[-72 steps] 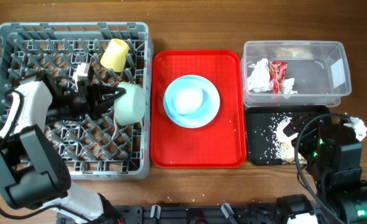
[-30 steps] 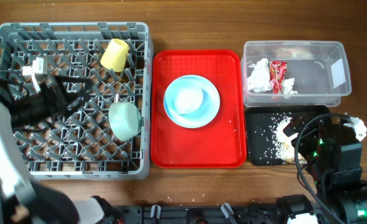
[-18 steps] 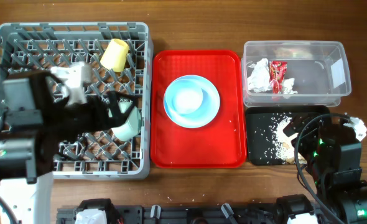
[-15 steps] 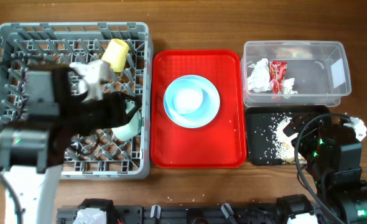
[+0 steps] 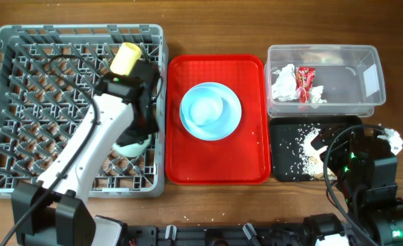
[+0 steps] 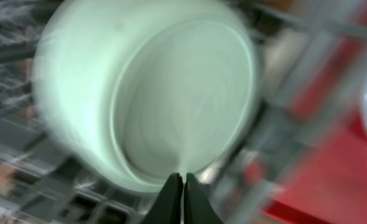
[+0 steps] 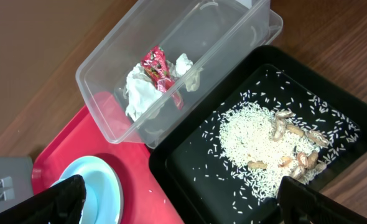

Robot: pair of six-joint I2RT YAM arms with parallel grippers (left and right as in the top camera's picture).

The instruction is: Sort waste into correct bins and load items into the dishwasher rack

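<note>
In the grey dishwasher rack [image 5: 78, 29] a yellow cup [image 5: 125, 59] and a pale green bowl [image 6: 140, 93] are seen, the left hand [image 6: 178, 182] pressed shut and empty before the bowl. Over the black tray [image 7: 177, 158] of rice [image 7: 246, 137] the right hand [image 7: 180, 183] is held wide open, empty.

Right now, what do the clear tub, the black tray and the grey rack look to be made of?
Clear tub: likely thin glossy plastic; its contents show through the walls.
Black tray: probably plastic, smooth, with a slight sheen on the rim.
Grey rack: seemingly moulded matte plastic, a lattice of pegs.
</note>
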